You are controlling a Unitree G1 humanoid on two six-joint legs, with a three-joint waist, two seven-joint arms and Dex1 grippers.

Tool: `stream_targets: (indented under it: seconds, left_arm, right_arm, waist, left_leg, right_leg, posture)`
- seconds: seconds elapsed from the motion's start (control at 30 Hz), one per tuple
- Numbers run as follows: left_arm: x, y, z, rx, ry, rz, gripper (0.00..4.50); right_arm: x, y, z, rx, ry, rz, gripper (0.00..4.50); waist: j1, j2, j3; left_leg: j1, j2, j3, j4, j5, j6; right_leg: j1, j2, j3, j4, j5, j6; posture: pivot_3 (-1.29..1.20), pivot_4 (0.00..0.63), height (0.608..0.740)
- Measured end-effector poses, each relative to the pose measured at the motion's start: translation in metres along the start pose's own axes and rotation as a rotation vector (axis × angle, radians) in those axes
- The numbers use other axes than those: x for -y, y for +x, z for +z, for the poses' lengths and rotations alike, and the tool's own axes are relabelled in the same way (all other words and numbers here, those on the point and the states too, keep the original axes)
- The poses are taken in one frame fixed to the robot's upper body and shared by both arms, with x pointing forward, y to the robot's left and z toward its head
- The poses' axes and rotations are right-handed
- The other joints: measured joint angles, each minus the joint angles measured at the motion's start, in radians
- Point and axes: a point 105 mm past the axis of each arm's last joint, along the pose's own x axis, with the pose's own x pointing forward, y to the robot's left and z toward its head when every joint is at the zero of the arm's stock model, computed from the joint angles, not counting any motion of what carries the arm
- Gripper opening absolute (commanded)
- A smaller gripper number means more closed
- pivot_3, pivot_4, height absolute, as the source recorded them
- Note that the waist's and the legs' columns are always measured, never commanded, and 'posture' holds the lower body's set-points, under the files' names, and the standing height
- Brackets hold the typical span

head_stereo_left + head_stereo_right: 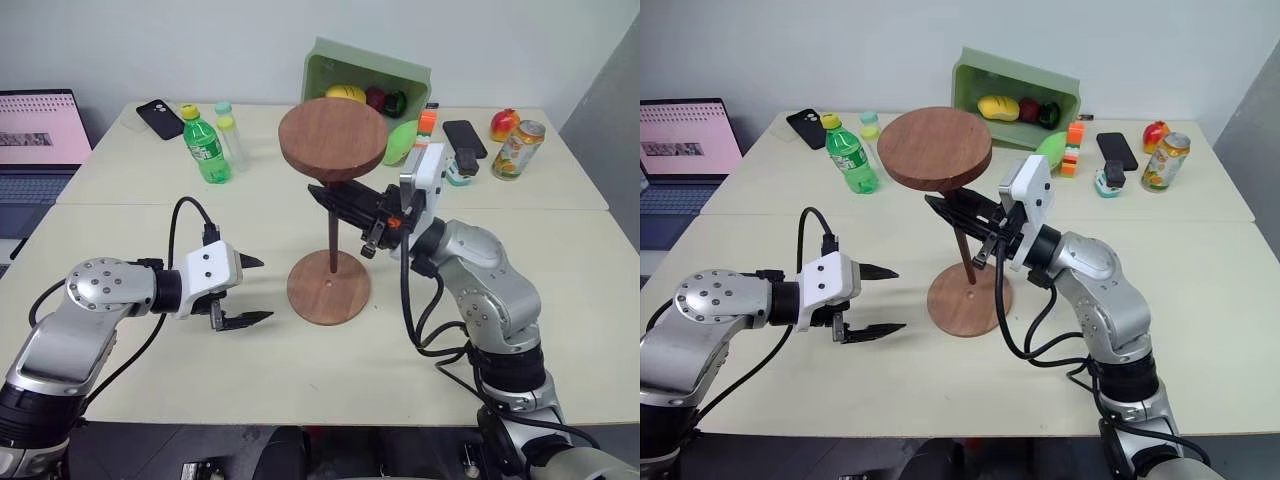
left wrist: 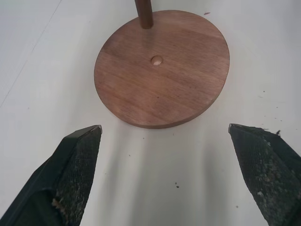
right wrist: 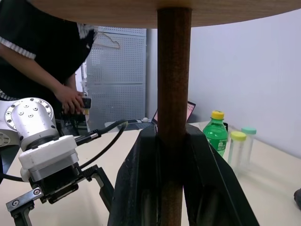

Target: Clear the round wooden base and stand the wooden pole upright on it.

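Observation:
The round wooden base (image 1: 328,300) lies flat on the table between my arms, its small centre hole (image 2: 156,60) bare. The wooden pole (image 1: 332,245) stands nearly upright with its fixed disc (image 1: 332,140) on top. Its lower end (image 2: 143,14) is at the base's far part, off the hole; I cannot tell whether it touches. My right gripper (image 1: 330,205) is shut on the pole's shaft (image 3: 174,94) just under the disc. My left gripper (image 1: 262,290) hangs open, low over the table to the left of the base, with nothing between its fingers (image 2: 77,160).
At the back stand a green bottle (image 1: 205,145), two small bottles (image 1: 230,135), a green bin (image 1: 365,75) of fruit, two phones, a drink can (image 1: 518,148) and an apple (image 1: 504,124). A laptop (image 1: 40,140) sits far left. A person (image 3: 42,52) is to the left of the table.

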Motion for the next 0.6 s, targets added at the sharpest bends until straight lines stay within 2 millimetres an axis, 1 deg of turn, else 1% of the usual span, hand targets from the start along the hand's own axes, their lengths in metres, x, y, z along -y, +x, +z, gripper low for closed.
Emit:
stream_targets:
  seconds: [0.13,0.27,0.6]
  left_arm:
    - [-0.002,0.000,0.005,0.009,0.013,0.000,4.50]
    - [0.002,0.003,0.004,0.009,0.005,-0.031,4.50]
    - [0.000,0.003,0.008,0.014,0.017,-0.032,4.50]
  right_arm:
    - [-0.005,0.003,-0.008,-0.003,0.016,0.013,0.25]
    - [-0.008,0.005,-0.016,-0.013,0.027,0.018,0.25]
    - [-0.006,0.004,-0.021,-0.015,0.015,-0.001,0.25]
  waist:
    - [0.000,0.000,0.000]
    - [-0.001,0.000,0.000]
    - [-0.002,0.000,0.000]
  left_leg:
    - [0.000,0.000,0.000,0.000,0.000,0.000]
    - [0.000,0.000,0.000,0.000,0.000,0.000]
    - [0.000,0.000,0.000,0.000,0.000,0.000]
  right_leg:
    - [0.000,0.000,0.000,0.000,0.000,0.000]
    - [0.000,0.000,0.000,0.000,0.000,0.000]
    - [0.000,0.000,0.000,0.000,0.000,0.000]
  posture:
    - [0.00,0.150,0.740]
    - [0.00,0.150,0.740]
    - [0.00,0.150,0.740]
